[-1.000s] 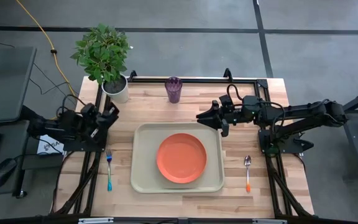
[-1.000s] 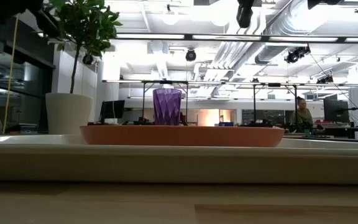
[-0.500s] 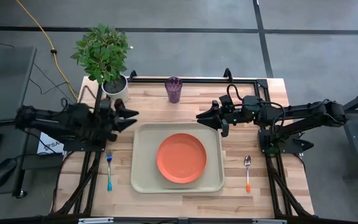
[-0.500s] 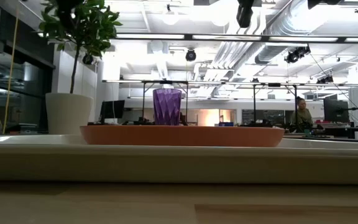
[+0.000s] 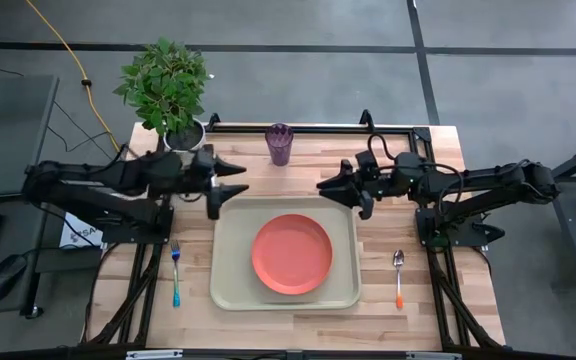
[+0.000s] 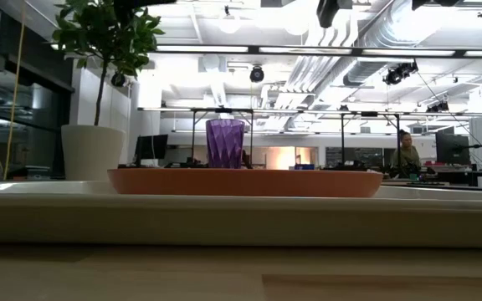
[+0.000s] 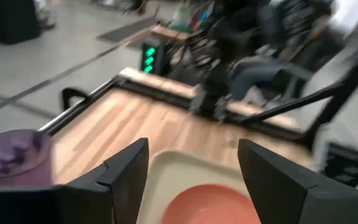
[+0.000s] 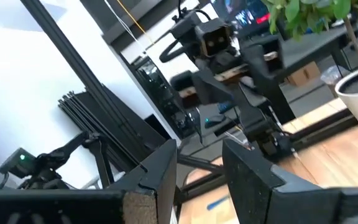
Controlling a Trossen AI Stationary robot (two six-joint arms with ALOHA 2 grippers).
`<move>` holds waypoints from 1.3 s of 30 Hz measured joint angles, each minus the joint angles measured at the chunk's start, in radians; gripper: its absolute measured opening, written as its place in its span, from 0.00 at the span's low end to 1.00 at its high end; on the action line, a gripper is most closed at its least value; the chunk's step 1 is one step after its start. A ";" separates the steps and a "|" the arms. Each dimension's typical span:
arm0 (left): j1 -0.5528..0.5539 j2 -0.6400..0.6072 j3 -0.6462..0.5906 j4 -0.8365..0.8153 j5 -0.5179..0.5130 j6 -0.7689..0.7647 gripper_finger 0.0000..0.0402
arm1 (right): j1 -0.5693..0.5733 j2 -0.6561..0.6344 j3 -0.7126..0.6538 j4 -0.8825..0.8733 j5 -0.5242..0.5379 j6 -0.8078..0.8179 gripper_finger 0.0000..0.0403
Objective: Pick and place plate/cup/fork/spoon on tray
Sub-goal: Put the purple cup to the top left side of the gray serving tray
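Observation:
The orange plate (image 5: 291,253) lies flat on the beige tray (image 5: 223,292) at the table's middle. The purple cup (image 5: 279,143) stands upright on the wood near the far edge. The blue-handled fork (image 5: 175,272) lies left of the tray and the orange-handled spoon (image 5: 398,275) right of it. My left gripper (image 5: 234,178) hovers open by the tray's far left corner, left of the cup (image 7: 14,155), with nothing between its fingers. My right gripper (image 5: 328,188) hangs open over the tray's far right corner, holding nothing.
A potted plant (image 5: 173,95) in a white pot stands at the table's far left corner, close behind my left arm. A black frame rail (image 5: 318,128) runs along the far edge. Bare wood lies between the tray and the cup.
My left gripper has swung from the table's left edge toward the right and a little toward the far edge, reaching the tray's far left corner, and it has opened wide on the way. My right arm has stayed still.

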 joint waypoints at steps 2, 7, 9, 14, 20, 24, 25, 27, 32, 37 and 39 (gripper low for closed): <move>0.036 0.053 0.054 -0.055 0.000 0.007 0.57 | 0.000 0.000 0.000 0.014 0.000 0.000 0.30; 0.111 0.178 0.126 -0.109 0.052 0.030 0.57 | 0.000 0.000 0.000 0.019 0.004 -0.017 0.30; 0.132 0.220 0.133 -0.109 0.069 0.031 0.57 | 0.000 0.000 0.000 0.019 0.027 -0.018 0.30; 0.179 0.321 0.133 -0.109 0.069 0.032 0.57 | 0.000 0.000 0.000 0.037 0.136 -0.039 0.30; 0.216 0.419 0.133 -0.109 0.068 0.110 0.57 | 0.000 0.000 0.000 0.116 0.185 -0.055 0.30; 0.217 0.464 0.133 -0.096 0.068 0.147 0.57 | 0.000 0.000 0.000 0.165 0.185 -0.083 0.30; 0.217 0.473 0.133 -0.086 0.068 0.164 0.57 | 0.000 0.000 0.000 0.170 0.186 -0.085 0.30; 0.217 0.489 0.133 -0.056 0.067 0.203 0.57 | 0.000 0.000 0.000 0.181 0.186 -0.086 0.30; 0.219 0.523 0.133 0.029 -0.044 0.321 0.57 | 0.000 0.000 0.000 0.182 0.186 -0.086 0.30; 0.252 0.559 0.134 0.097 -0.071 0.439 0.57 | 0.000 0.000 0.000 0.181 0.186 -0.085 0.30; 0.278 0.587 0.134 0.133 -0.081 0.475 0.57 | 0.000 0.000 0.000 0.178 0.186 -0.085 0.30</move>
